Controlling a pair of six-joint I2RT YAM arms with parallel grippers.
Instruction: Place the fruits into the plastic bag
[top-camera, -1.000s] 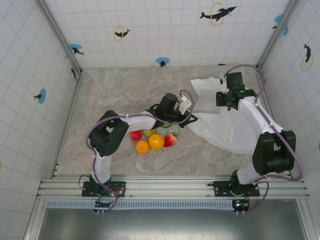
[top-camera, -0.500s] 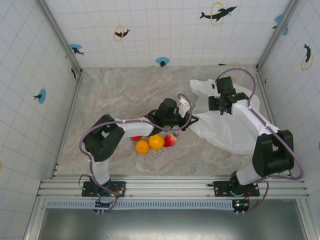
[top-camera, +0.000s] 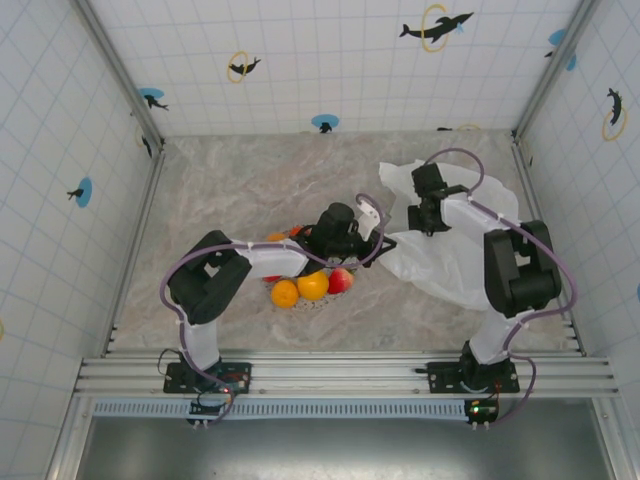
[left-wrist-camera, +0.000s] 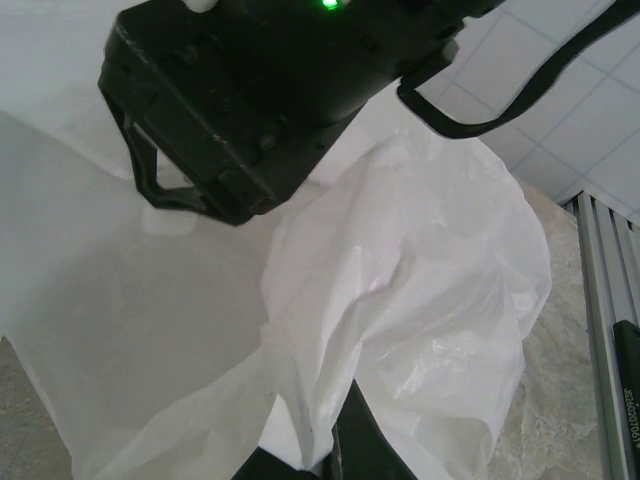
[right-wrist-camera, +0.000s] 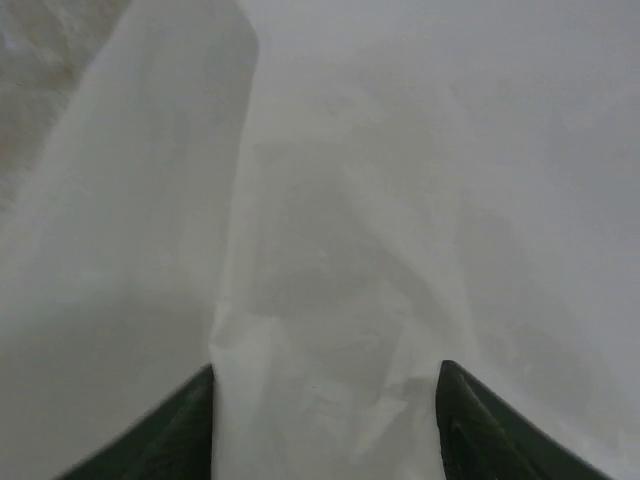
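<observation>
Small round orange and red fruits (top-camera: 312, 285) sit on the tabletop (top-camera: 230, 190) just outside the thin crinkly white plastic bag (top-camera: 455, 260), so loading seemingly remains undone. The left end effector (left-wrist-camera: 335, 450) pinches the bag's edge. The right end effector (right-wrist-camera: 325, 420) stands spread over it.

Overhead looks down; both wrist cameras hug bag (left-wrist-camera: 420, 280).

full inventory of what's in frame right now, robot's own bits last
table: one, marbled grey, floor of the cell
plate: one, speckled grey, centre, mostly hidden under fruit
orange fruits: two, orange, on the plate
red-and-yellow fruit: one, right of the oranges
other fruits: count unclear, red and orange slivers beside the left arm
plastic bag: one, white, table's right half
left claw: one, black, shut on the bag's edge
right claw: one, dark, open, against the bag film
</observation>
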